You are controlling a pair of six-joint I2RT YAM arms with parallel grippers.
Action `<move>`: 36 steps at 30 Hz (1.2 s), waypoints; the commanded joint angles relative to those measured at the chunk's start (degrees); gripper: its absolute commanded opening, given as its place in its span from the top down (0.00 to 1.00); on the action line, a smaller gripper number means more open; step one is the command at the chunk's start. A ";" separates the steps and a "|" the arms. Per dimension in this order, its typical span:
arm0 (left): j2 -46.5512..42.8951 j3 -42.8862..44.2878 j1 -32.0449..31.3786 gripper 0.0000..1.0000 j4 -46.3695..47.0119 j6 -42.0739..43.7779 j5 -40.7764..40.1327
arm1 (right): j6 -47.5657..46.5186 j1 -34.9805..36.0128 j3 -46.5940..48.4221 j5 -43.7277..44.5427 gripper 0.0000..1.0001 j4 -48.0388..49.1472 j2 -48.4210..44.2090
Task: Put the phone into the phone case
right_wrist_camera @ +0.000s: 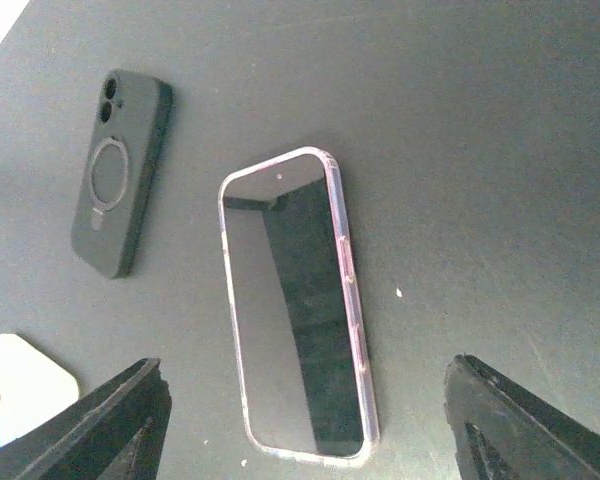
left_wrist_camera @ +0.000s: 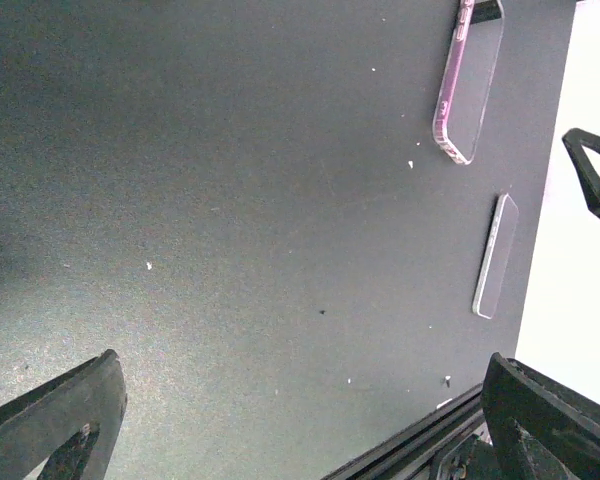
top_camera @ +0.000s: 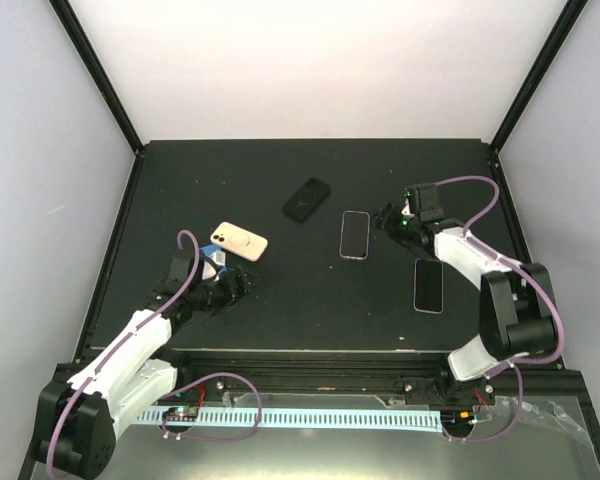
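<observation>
Top view: the phone (top_camera: 354, 236), seated in its clear case (top_camera: 342, 236), lies flat at 3 o'clock of the table (top_camera: 280, 320) centre, with the right gripper (top_camera: 385, 220) at its 2 o'clock and the left gripper (top_camera: 242, 285) well apart at 8 o'clock. Left wrist view: jaws spread wide above the table, the cased phone at 1 o'clock. Right wrist view: jaws parted and holding nothing, the phone lying screen-up between them, a black case (right_wrist_camera: 120, 170) at its 10 o'clock.

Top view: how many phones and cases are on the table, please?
4: black case far centre, beige case left, clear-rimmed phone centre, dark phone right; a half-hidden blue-white item may be another.
</observation>
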 commanded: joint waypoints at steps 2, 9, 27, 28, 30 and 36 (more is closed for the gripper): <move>-1.83 2.22 0.65 0.01 -1.75 0.21 -0.49 | -1.26 -0.27 -3.05 2.99 0.12 -9.84 -9.51; 1.71 11.81 2.06 0.01 -14.04 4.52 -22.10 | -4.21 -0.12 -6.96 -1.66 0.00 -13.29 -19.98; 35.67 33.80 5.87 0.15 -13.32 16.43 -30.79 | -8.12 0.10 -14.56 -10.77 0.00 -9.45 -30.80; 37.17 34.08 5.85 0.15 -12.35 14.09 -29.71 | -8.31 0.18 -14.38 -11.30 0.00 -9.31 -30.35; 40.34 34.18 5.84 0.15 -10.97 9.55 -27.72 | -8.78 0.32 -13.89 -12.09 0.00 -9.21 -29.44; 41.19 30.12 5.33 0.15 -3.49 3.52 -21.76 | -8.91 0.41 -14.41 -14.43 0.00 -7.56 -28.67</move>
